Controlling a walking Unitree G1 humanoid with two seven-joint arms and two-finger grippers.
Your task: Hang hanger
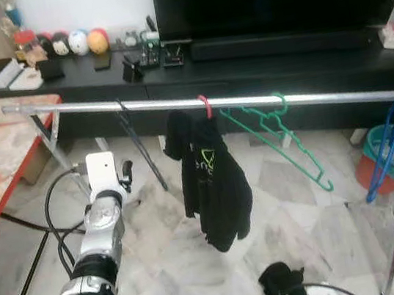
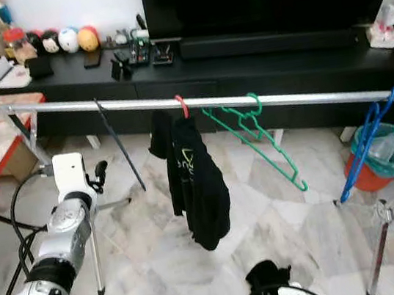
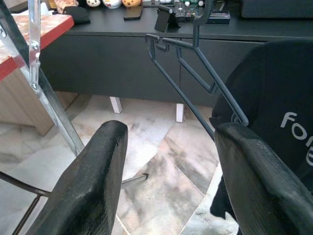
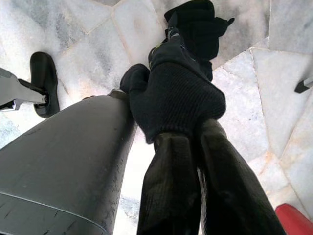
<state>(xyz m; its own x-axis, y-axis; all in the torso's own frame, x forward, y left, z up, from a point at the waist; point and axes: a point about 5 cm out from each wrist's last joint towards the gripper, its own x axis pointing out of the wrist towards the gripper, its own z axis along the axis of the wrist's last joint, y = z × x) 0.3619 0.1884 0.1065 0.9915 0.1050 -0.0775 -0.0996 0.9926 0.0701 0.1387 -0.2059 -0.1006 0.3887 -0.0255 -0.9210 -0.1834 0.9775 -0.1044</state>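
Landmark: silver rail (image 1: 249,100). Dark hanger (image 1: 137,145) hooked on the rail, left of black garment (image 1: 213,182) and green hanger (image 1: 277,135). Left gripper (image 3: 168,181), below the rail, fingers spread apart. Right gripper (image 4: 195,176), low, clamped on dark cloth (image 4: 178,93).

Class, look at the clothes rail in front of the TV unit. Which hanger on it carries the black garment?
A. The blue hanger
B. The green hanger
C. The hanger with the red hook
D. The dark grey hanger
C. The black garment hangs from the red hook on the rail; the green hanger, blue hanger and dark grey hanger are bare.
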